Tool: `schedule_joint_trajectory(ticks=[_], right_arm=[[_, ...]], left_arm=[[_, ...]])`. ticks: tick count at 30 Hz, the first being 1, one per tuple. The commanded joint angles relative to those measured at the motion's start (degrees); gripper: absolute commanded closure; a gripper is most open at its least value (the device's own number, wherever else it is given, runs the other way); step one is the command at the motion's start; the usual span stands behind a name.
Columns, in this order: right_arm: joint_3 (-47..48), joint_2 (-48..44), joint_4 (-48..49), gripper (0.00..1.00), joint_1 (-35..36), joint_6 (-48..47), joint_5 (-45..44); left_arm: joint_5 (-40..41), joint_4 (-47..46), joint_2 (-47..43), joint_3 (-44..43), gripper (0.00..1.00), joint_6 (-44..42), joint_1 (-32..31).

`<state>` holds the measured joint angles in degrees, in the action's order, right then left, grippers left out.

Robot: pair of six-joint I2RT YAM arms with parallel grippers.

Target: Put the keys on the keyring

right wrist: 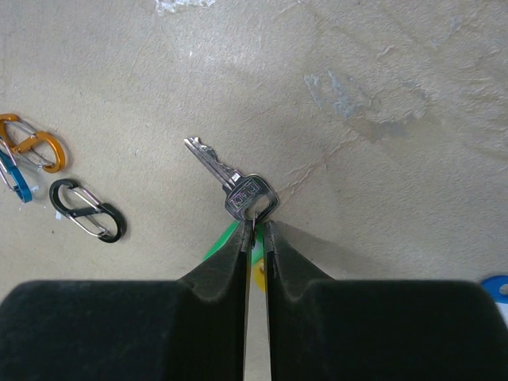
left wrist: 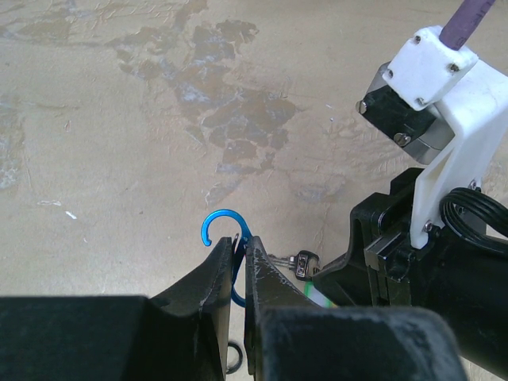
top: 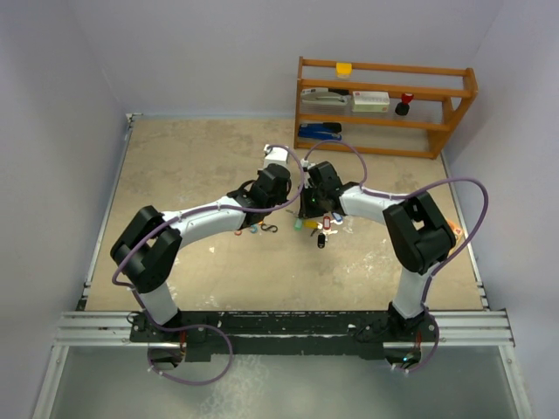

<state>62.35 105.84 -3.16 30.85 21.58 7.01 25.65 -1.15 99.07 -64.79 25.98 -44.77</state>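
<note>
Left end effector point(left wrist: 240, 252) is pinching the blue clip point(left wrist: 221, 223), hook free above the worktop point(left wrist: 119, 159); right end effector point(right wrist: 255, 236) is pinching the silver key point(right wrist: 240, 186) by its head. Threading is likely calling for slowly aligning the key's hole with the hook tip.

No text can be read anywhere. The silver key point(right wrist: 251, 196) bears a stamped mark on its head, too blurred to make out. The white box point(top: 370, 101) on the wooden shelf point(top: 384, 70) shows print too small to read.
</note>
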Motion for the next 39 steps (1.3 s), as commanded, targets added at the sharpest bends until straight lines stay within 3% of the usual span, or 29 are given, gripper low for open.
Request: schedule_joint_trajectory(ticks=[1, 31, 39], right_arm=[[0.1, -1.7, -1.0, 0.87, 0.4, 0.2, -0.8], [-1.0, -3.8, -0.8, 0.86, 0.3, 0.1, -2.1], [-1.2, -3.7, -0.6, 0.93, 0.4, 0.2, -2.2]], left_arm=[[0.5, -1.5, -2.5, -0.5, 1.00, 0.0, -0.3], [0.6, -1.8, -2.4, 0.3, 1.00, 0.4, -0.3], [0.7, -1.8, -2.5, 0.5, 1.00, 0.4, -0.3]])
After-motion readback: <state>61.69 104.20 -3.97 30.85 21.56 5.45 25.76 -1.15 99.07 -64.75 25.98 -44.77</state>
